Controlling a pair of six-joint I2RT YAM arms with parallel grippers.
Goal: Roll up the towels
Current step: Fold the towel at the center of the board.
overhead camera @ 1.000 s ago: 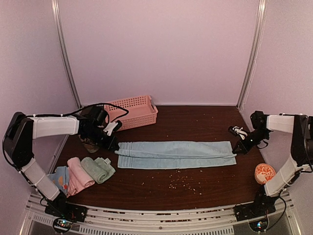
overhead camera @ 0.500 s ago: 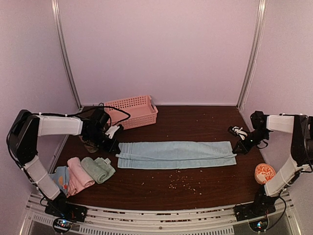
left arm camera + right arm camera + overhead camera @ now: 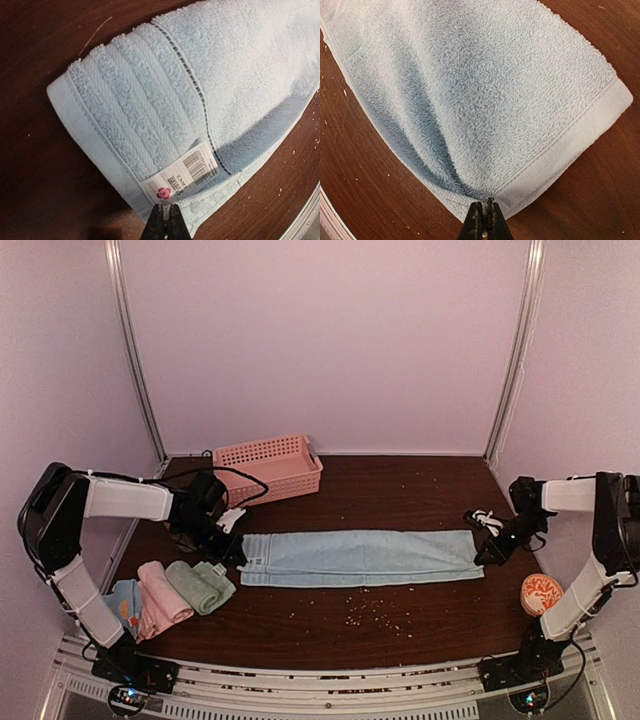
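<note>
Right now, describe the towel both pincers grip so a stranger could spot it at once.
On the dark wooden table, look in front of the pink basket. The light blue towel lies flat as a long strip across the middle, the left pincer and right pincer pinching its ends. Its neighbours, the pink and green towels near left, are rolled up.

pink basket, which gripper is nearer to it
Left. The left gripper pinches the light blue towel just in front of the pink basket; the right gripper pinches its opposite end, far off.
</note>
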